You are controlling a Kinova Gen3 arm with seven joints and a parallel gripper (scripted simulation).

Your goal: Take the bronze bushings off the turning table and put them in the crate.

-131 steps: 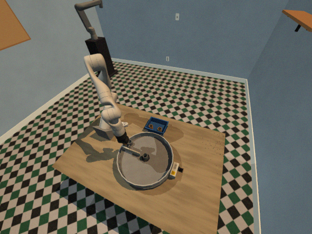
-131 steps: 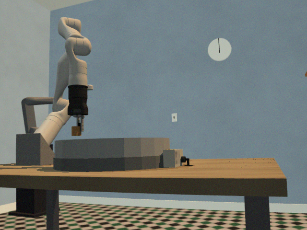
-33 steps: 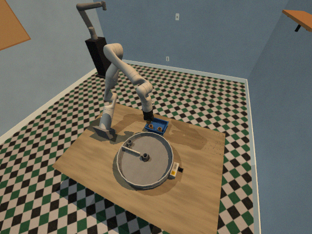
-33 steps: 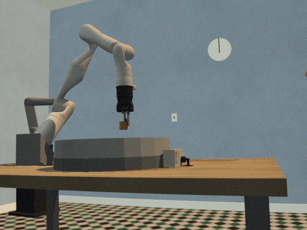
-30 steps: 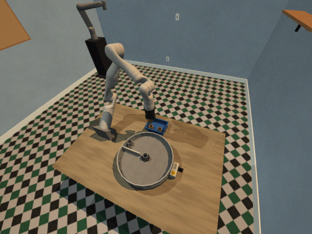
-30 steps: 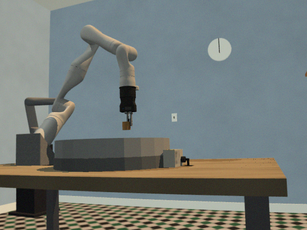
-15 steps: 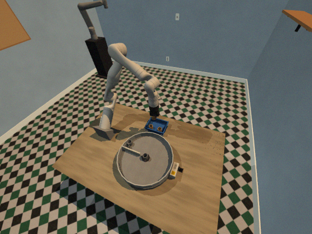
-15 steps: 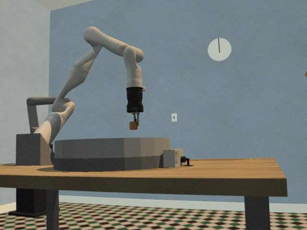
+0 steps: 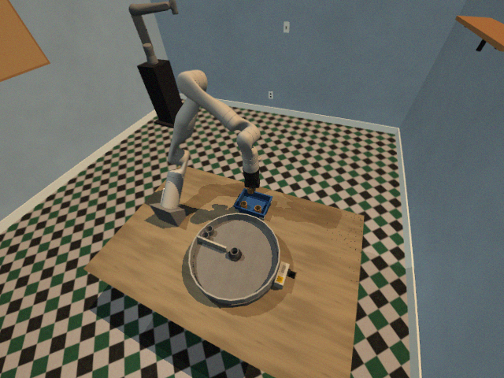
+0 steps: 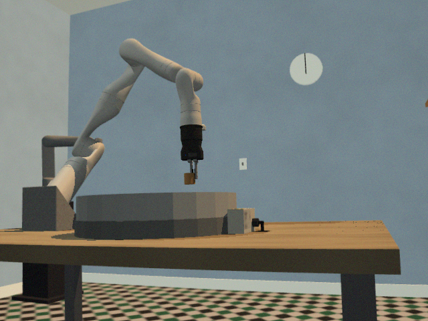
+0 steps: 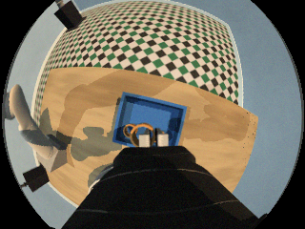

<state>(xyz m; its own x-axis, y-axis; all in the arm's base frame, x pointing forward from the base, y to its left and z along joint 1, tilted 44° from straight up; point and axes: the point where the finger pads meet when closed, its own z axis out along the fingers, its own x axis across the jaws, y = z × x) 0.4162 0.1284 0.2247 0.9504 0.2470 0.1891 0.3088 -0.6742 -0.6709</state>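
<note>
The two pale fingers of the black gripper (image 9: 251,189) (image 10: 193,173) (image 11: 153,139) are closed on a short orange-brown bronze bushing (image 9: 250,190) (image 10: 188,178) (image 11: 143,125), gripped by one side of its ring. It hangs above the open blue rectangular crate (image 9: 265,204) (image 11: 152,101), by one edge in the top view, and higher than the raised rim of the round grey turning table (image 9: 276,252) (image 10: 138,207). That rim stands just beside the crate's near long side; open room lies over the crate's middle and beyond its far side, toward the wooden table's edge.

Two more bronze bushings (image 9: 243,203) (image 9: 257,208) sit apart inside the crate. On the turning table, across the rim from the crate, small dark grey steel bushings (image 9: 209,229) (image 9: 205,235) stand close together beside a pale straight bar (image 9: 213,244); their shapes partly merge.

In the exterior view the turning table hides the crate. In the wrist view the fingers and held bushing cover part of the crate's near side, leaving one bushing in it barely readable.

Under the crate is the light wooden table (image 9: 317,325) (image 10: 207,257) (image 11: 210,162), streaked with shadow; past it lie a green, black and pale checked floor (image 9: 305,150) (image 10: 207,303) (image 11: 148,48) and blue walls.
</note>
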